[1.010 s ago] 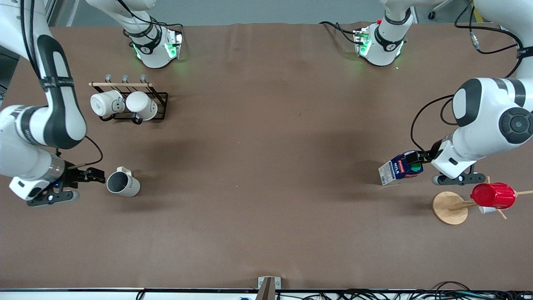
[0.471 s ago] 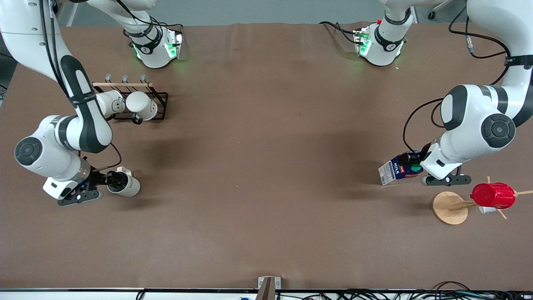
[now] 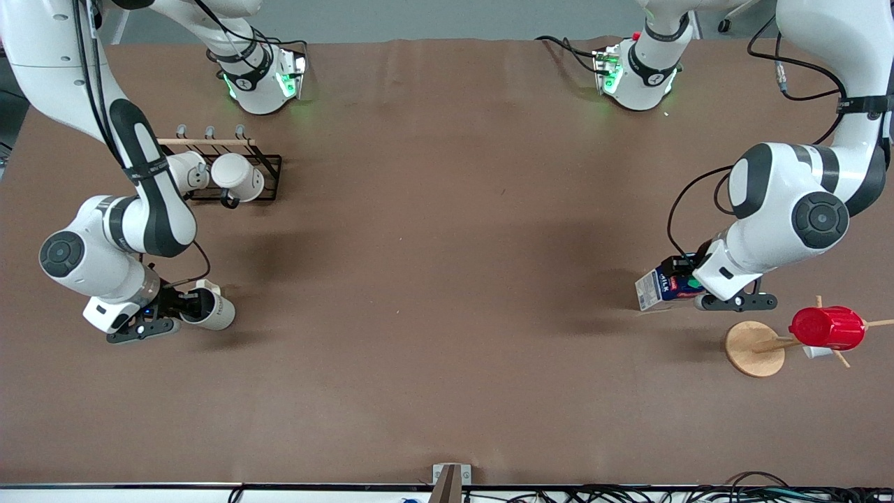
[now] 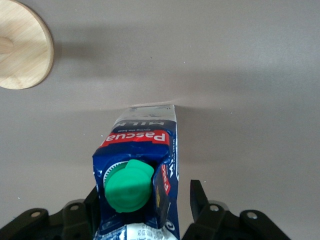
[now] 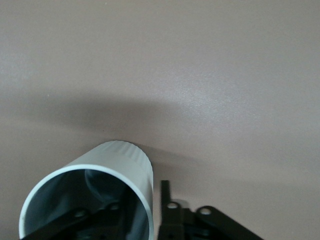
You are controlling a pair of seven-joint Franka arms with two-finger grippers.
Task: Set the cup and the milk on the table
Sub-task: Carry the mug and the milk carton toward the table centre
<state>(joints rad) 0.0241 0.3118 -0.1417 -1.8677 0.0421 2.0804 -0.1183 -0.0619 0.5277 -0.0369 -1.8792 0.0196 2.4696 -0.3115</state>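
1. Firstly, at the right arm's end of the table [image 3: 447, 279], the right gripper [image 3: 183, 305] is down at the cup [image 3: 213, 312]. The cup stands nearer to the front camera than the mug rack [image 3: 269, 168] and apart from it.
2. In the right wrist view the fingers [image 5: 165, 192] straddle the cup's wall, one dipped into the dark inside and one outside. They are narrowly parted, with a sliver of table showing between the outer finger and the wall, so we judge the grip not yet made.
3. To do this well, we would close gently on the wall alone. We would keep the pinch away from the small handle and keep the wrist steady, so the cup does not tip as the fingers meet it.
4. Well apart from the rack, toward the left arm's end of the table, the milk [image 3: 656, 290] appears to stand upright on the brown sheet. The left gripper [image 3: 688, 278] is set down around its gabled top.
5. The left wrist view shows the fingers [image 4: 197, 192] set wide on either side of the carton, below the green cap [image 4: 128, 186]. One is against the blue side, and the other is apart from it with table showing between.
6. Here we would centre the gripper first, so both fingers meet the flat sides together. If only one pushes, the light carton may slide or twist.
7. We would squeeze softly, since the card walls look likely to give.
8. Once both are held, we judge that each wants a short, level carry toward open table and a flat set-down.
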